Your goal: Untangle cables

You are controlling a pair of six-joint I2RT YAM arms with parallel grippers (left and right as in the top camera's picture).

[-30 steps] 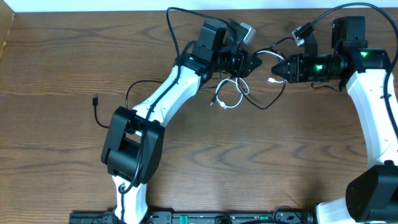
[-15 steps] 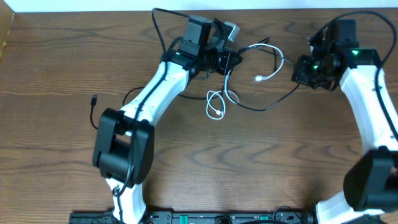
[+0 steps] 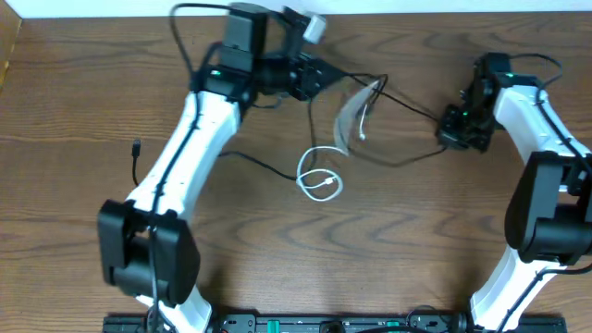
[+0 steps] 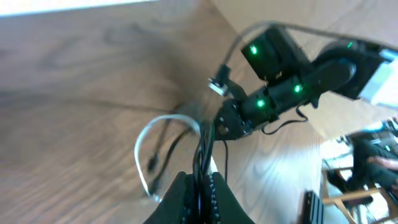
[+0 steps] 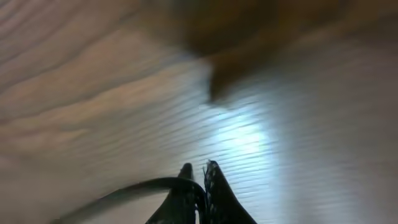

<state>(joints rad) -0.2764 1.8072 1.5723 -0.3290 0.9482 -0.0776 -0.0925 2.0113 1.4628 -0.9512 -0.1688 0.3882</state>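
Note:
My left gripper (image 3: pixel 322 74) (image 4: pixel 200 180) is shut on the black cable (image 3: pixel 407 104) (image 4: pixel 205 146) at the back of the table. The black cable runs right from it to my right gripper (image 3: pixel 448 129) (image 5: pixel 200 169), which is shut on it too; in the right wrist view the black cable (image 5: pixel 124 193) curves in from the left. The white cable (image 3: pixel 319 183) (image 4: pixel 142 146) hangs blurred over that black span, and its small coil lies on the table at centre. Another black stretch trails left to a plug (image 3: pixel 136 148).
The wooden table's (image 3: pixel 74 83) back edge runs behind both grippers. Thick black wires loop over the left arm (image 3: pixel 185 148). The right arm (image 3: pixel 536 120) stands folded at the far right. The arm bases sit along the front edge.
The left gripper has shut on the black cable and moved left. The right gripper has drawn away right. The black cable is pulled out between them, and the white coil has slid toward the front.

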